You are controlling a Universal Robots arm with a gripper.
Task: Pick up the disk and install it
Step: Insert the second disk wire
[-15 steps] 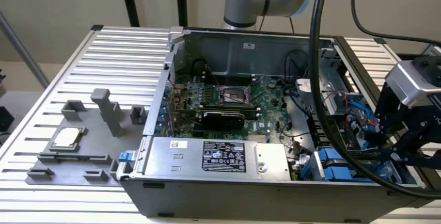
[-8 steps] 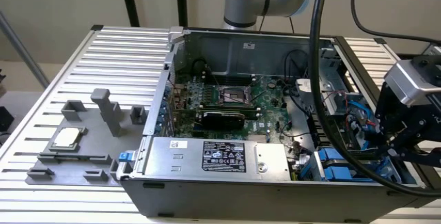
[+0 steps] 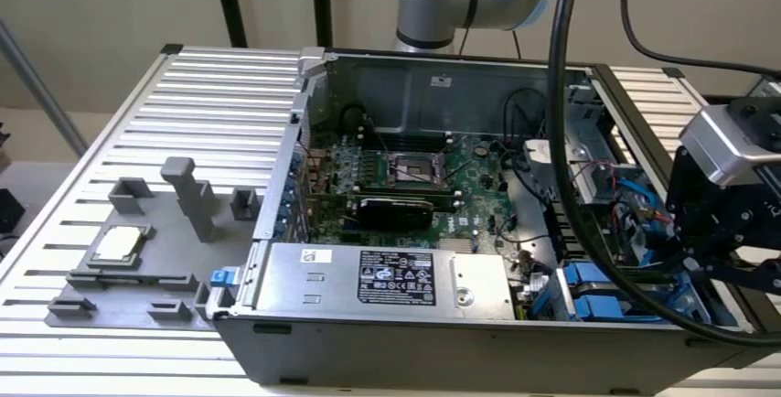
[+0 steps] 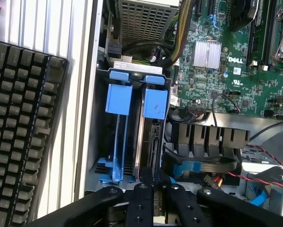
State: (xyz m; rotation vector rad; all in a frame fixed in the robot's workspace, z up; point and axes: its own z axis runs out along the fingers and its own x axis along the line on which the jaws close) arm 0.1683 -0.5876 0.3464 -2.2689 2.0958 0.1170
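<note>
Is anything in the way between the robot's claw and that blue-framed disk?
Nothing visible. The gripper sits right at the end of the disk, which stands on edge in the drive bay beside a second blue carrier. The cables lie off to one side, not between them.

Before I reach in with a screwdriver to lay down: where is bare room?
Bare slatted table lies behind the grey fixture plate and its processor chip, at the exterior view's left of the computer case. Crowded: the drive bay with blue carriers, where the gripper hovers, beside a keyboard.
</note>
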